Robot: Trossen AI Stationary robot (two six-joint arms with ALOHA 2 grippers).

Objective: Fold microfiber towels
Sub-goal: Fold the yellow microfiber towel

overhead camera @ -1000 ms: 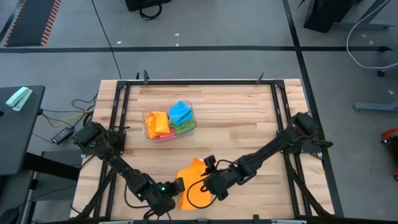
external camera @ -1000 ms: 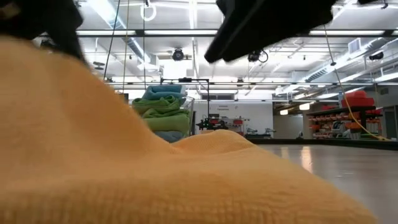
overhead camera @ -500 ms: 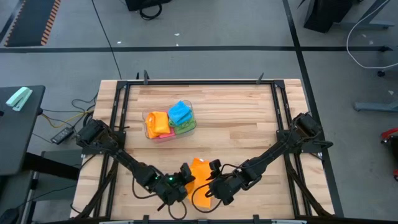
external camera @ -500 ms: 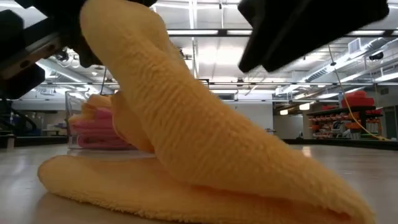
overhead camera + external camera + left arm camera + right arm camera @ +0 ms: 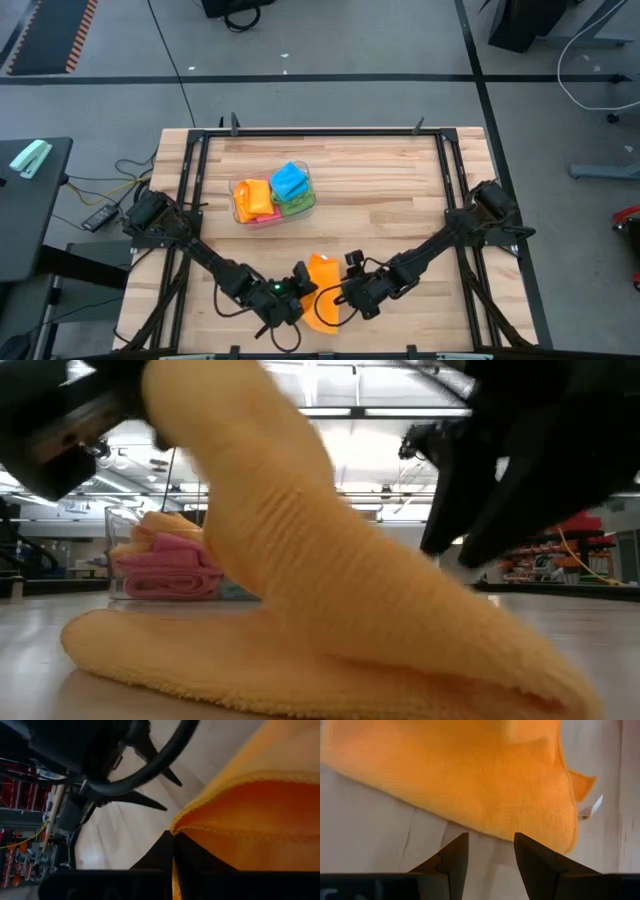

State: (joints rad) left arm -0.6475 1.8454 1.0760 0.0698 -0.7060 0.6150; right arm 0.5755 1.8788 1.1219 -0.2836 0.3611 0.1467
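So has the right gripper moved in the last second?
Yes. In the high view the right gripper has shifted slightly right, away from the clear tub, off the orange towel.

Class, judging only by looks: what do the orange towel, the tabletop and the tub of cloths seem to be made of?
Orange towel: soft microfiber-like cloth, matte; fine ribbed nap, stitched hem.
Tabletop: likely wood, smooth pale finish; plank seams and grain.
Tub: probably clear plastic; the folded cloths show through its wall.

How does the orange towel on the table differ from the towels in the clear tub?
The orange towel lies on the bare table, half folded, one edge lifted by the shut left gripper. The towels in the clear tub sit folded and packed, untouched. Both are soft cloths.
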